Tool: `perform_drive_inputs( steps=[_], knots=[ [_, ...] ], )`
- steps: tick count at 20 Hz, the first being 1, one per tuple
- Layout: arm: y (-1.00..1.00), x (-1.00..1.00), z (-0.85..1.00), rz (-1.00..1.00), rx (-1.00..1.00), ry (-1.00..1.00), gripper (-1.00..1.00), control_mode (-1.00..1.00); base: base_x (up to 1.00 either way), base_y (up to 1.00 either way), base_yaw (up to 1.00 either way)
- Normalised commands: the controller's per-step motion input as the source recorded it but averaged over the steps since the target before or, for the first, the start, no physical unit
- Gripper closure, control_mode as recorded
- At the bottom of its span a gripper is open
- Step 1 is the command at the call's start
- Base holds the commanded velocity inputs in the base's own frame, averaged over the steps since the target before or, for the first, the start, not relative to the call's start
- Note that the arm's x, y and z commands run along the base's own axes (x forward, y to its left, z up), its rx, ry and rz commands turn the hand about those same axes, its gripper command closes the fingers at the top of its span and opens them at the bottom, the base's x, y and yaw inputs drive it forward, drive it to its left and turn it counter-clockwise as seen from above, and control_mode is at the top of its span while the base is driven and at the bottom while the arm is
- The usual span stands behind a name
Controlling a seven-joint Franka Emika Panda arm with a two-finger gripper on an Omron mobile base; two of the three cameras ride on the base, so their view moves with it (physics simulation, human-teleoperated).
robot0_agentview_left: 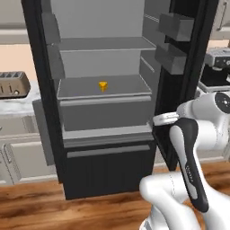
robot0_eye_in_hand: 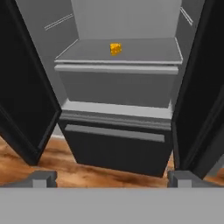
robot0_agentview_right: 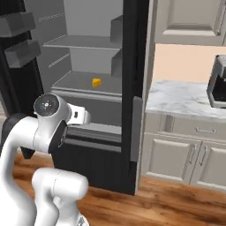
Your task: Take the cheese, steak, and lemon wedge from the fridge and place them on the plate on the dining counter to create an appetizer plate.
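I have the tall black-framed fridge with grey interior [robot0_agentview_left: 105,117] standing open ahead of me, doors swung wide so the shelves are reachable. The small orange-yellow triangular cheese wedge [robot0_eye_in_hand: 115,48] sits alone on the middle grey shelf [robot0_agentview_left: 81,88], toward its centre. My two-finger gripper [robot0_eye_in_hand: 112,178] hangs well back and below it, fingers spread wide and holding nothing, so I judge the reach comes next.

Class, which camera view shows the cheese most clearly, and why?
The hand view: the cheese sits centred on its fridge shelf, seen head-on. Both base views show it too, as a small wedge seen at an angle.
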Motion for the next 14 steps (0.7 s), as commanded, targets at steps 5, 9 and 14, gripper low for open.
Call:
perform_drive_inputs(
  steps=[5, 9, 14],
  knots=[
    [0.00, 0.00, 0.00, 0.00, 0.00, 0.00, -1.00, 1.00, 0.56, 0.78, -0.21],
    [0.00, 0.00, 0.00, 0.00, 0.00, 0.00, -1.00, 1.00, 0.51, -0.14, 0.00],
    [0.00, 0.00, 0.00, 0.00, 0.00, 0.00, -1.00, 1.00, 0.78, -0.21, 0.00]
  ],
)
